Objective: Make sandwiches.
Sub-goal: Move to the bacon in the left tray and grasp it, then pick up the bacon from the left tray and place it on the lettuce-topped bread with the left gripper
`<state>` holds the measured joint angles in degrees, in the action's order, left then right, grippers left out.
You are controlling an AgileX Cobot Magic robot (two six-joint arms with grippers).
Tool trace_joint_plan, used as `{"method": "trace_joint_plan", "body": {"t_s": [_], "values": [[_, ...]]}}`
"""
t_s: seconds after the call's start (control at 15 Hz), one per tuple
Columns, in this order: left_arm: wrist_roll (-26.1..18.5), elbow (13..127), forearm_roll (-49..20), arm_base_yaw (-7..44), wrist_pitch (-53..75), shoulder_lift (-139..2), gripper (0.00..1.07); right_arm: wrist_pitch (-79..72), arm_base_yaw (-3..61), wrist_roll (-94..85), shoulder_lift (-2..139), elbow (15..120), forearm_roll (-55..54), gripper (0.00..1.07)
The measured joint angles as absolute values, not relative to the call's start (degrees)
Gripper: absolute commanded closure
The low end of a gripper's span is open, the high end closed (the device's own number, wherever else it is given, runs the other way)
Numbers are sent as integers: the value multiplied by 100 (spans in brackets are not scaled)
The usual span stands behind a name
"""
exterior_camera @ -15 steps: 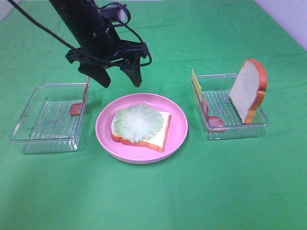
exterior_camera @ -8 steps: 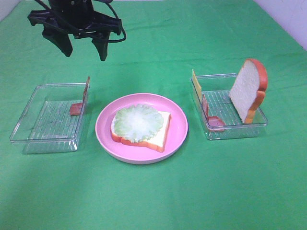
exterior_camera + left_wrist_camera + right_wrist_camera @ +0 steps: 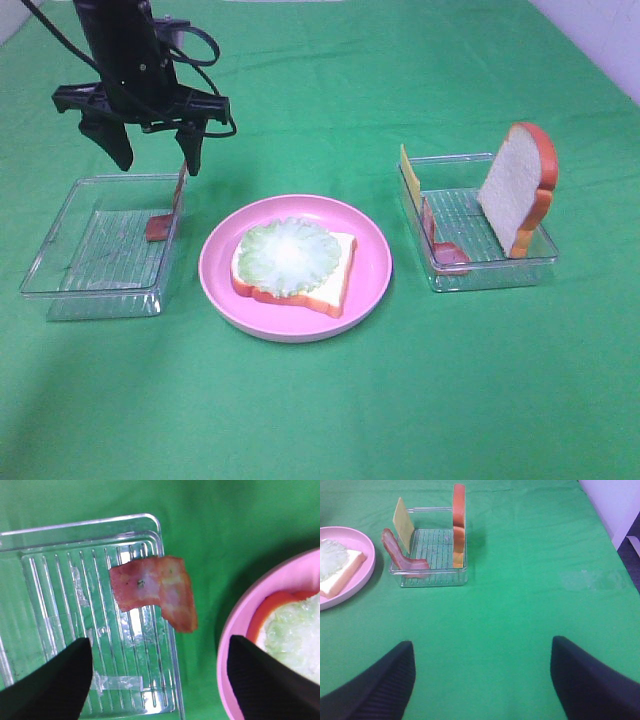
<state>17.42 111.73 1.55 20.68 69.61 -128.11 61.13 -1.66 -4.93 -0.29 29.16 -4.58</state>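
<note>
sandwich (image 3: 335,290) assembly looks early in the high view: one bread slice topped with lettuce (image 3: 288,255) lies on the pink plate (image 3: 372,262) at the middle of the worktop (image 3: 330,420). the left end effector (image 3: 155,158) hangs spread and empty above the left tray (image 3: 60,255), where a bacon strip (image 3: 176,200) leans on the right wall. the right tray (image 3: 495,278) holds the cheese slice (image 3: 407,170), a second bacon strip (image 3: 440,250) and the top bread slice (image 3: 518,190), none stacked yet.

left wrist view: the bacon strip overhangs the tray rim toward the plate, between parted fingers (image 3: 50,680). the wall and the nearby plate leave little room on that side.

right wrist view: the right end effector (image 3: 480,652) is spread, holding nothing, over bare cloth well apart from the right tray, with free room all round.
</note>
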Motion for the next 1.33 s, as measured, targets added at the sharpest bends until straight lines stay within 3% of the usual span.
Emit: {"method": "trace_joint_plan", "body": {"t_s": [0.27,0.4,0.53,0.6,0.73,0.87,1.33], "values": [[1742,11173,138,2068,6956,-13041,38,6113,-166,-493,-29,2916,-464,36],[1742,11173,103,2068,6956,-13058,46,6113,-166,-493,-29,2916,-464,36],[1742,11173,103,2068,6939,-13086,60,6113,-166,-493,-29,2916,-464,36],[1742,11173,155,2068,6858,-13144,78,6113,-166,-493,-29,2916,-464,36],[1742,11173,201,2068,6772,-13161,97,6113,-166,-493,-29,2916,-464,36],[1742,11173,218,2068,6715,-13161,107,6113,-166,-493,-29,2916,-464,36],[1495,11173,258,2068,6893,-13029,107,6113,-166,-493,-29,2916,-464,36]]}}
